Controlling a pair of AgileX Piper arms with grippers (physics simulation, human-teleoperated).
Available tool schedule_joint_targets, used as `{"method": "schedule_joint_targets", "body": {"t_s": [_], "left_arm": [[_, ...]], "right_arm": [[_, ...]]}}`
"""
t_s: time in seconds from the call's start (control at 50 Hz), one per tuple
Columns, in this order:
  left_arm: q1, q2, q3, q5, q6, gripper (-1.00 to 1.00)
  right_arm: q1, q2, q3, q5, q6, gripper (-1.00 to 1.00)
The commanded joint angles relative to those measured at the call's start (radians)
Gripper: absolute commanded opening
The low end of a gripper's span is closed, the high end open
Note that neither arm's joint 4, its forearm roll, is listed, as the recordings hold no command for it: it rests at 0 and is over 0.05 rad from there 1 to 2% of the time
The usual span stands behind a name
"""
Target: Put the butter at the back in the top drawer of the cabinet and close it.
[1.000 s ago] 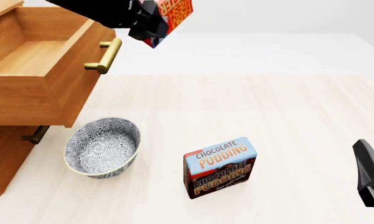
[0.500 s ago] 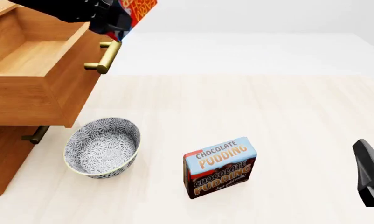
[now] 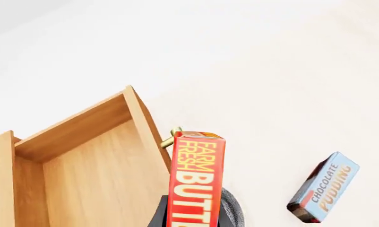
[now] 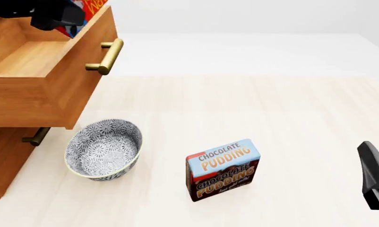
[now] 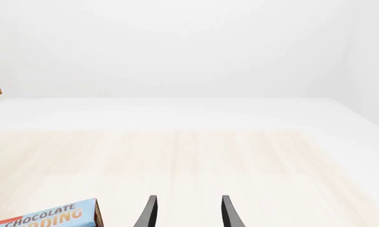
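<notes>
The red butter (image 3: 196, 179) box with yellow lettering is held upright in my left gripper (image 3: 193, 215), which is shut on it. In the front view the butter (image 4: 82, 12) shows at the top left, just above the pulled-out top drawer (image 4: 44, 71) of the wooden cabinet (image 4: 4, 161), with the left gripper (image 4: 54, 16) over the drawer's inside. The drawer's brass handle (image 4: 107, 56) faces right. The drawer's bare inside (image 3: 95, 179) lies beside the butter in the left wrist view. My right gripper (image 5: 186, 213) hangs open low at the front right, holding nothing.
A patterned grey bowl (image 4: 103, 149) stands on the table before the cabinet. The Chocolate Pudding box (image 4: 223, 169) stands upright near the table's middle front, also the pudding box (image 3: 322, 189) in the left wrist view. A lower drawer handle (image 4: 37, 137) sticks out under the open drawer.
My left gripper has carried the butter leftward, from right of the drawer's handle to above the open top drawer. The right arm has not moved.
</notes>
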Motion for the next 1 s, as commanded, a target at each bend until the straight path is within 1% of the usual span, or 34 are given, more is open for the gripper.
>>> {"method": "schedule_joint_targets", "body": {"t_s": [0.02, 0.04, 0.06, 0.1, 0.18, 0.22, 0.24, 0.28, 0.3, 0.38, 0.64, 0.72, 0.76, 0.94, 1.0], "left_arm": [[0.068, -0.086, -0.006, 0.055, 0.037, -1.0], [0.076, -0.092, -0.008, 0.059, 0.041, -1.0], [0.098, -0.113, -0.002, 0.063, 0.062, -1.0], [0.092, -0.1, -0.017, 0.076, 0.055, -1.0], [0.112, -0.108, -0.026, 0.095, 0.063, -1.0], [0.129, -0.115, -0.023, 0.102, 0.067, -1.0], [0.153, -0.124, -0.011, 0.108, 0.078, -1.0], [0.156, -0.124, -0.008, 0.108, 0.078, -1.0], [0.176, -0.131, 0.001, 0.111, 0.087, -1.0], [0.206, -0.132, 0.002, 0.119, 0.087, -1.0], [0.269, -0.109, 0.018, 0.117, 0.071, -1.0], [0.279, -0.103, 0.016, 0.119, 0.065, -1.0], [0.277, -0.087, 0.014, 0.119, 0.051, -1.0], [0.305, -0.065, 0.03, 0.102, 0.046, -1.0], [0.303, -0.029, 0.024, 0.088, 0.026, -1.0]], "right_arm": [[0.0, 0.0, 0.0, 0.0, 0.0, 1.0], [0.0, 0.0, 0.0, 0.0, 0.0, 1.0], [0.0, 0.0, 0.0, 0.0, 0.0, 1.0], [0.0, 0.0, 0.0, 0.0, 0.0, 1.0], [0.0, 0.0, 0.0, 0.0, 0.0, 1.0], [0.0, 0.0, 0.0, 0.0, 0.0, 1.0], [0.0, 0.0, 0.0, 0.0, 0.0, 1.0], [0.0, 0.0, 0.0, 0.0, 0.0, 1.0], [0.0, 0.0, 0.0, 0.0, 0.0, 1.0], [0.0, 0.0, 0.0, 0.0, 0.0, 1.0], [0.0, 0.0, 0.0, 0.0, 0.0, 1.0], [0.0, 0.0, 0.0, 0.0, 0.0, 1.0], [0.0, 0.0, 0.0, 0.0, 0.0, 1.0], [0.0, 0.0, 0.0, 0.0, 0.0, 1.0], [0.0, 0.0, 0.0, 0.0, 0.0, 1.0]]}}
